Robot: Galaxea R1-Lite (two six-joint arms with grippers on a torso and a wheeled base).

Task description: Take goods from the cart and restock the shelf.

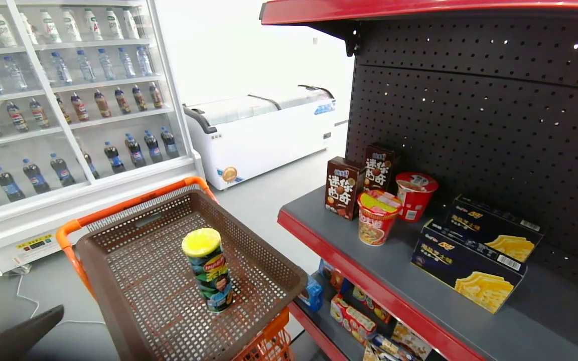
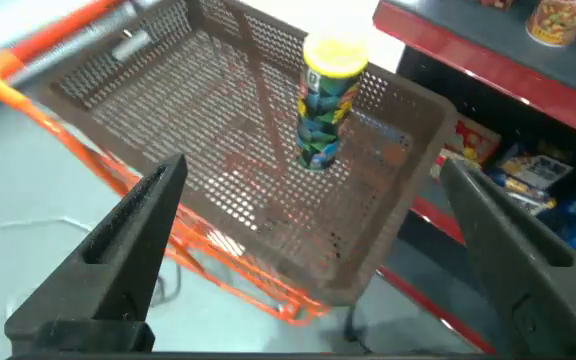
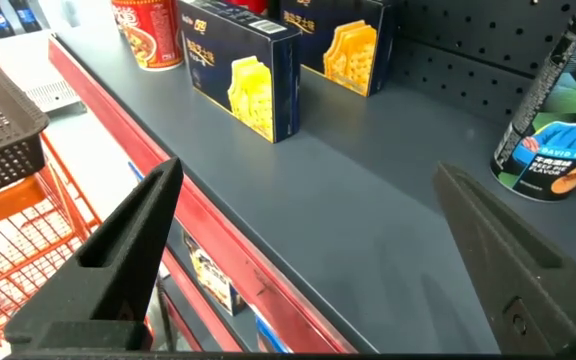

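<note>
Chip canister (image 1: pixel 208 271) stands upright in cart basket (image 1: pixel 138 271), lower centre of head view. Left gripper (image 2: pixel 313 170) and right gripper (image 3: pixel 308 172) gape wide, empty.

A can (image 1: pixel 208 271) stands upright in the cart basket (image 1: pixel 88 245), left of the shelf board (image 1: pixel 419 306) — on that board two upright cartons (image 1: pixel 343 188) sit at the left end, two cups (image 1: pixel 377 218) just right of them, two flat boxes (image 1: pixel 469 271) farther right.

A shop — a small supermarket. A glass-door drinks cooler (image 1: pixel 93 195) holds rows of bottles, a white chest freezer (image 1: pixel 264 135) stands by the wall, and a red-edged shelf (image 1: pixel 399 271) with pegboard backing carries boxed snacks (image 1: pixel 343 188) and cup noodles (image 1: pixel 377 218) — a basket cart (image 1: pixel 143 260) stands beside it.
</note>
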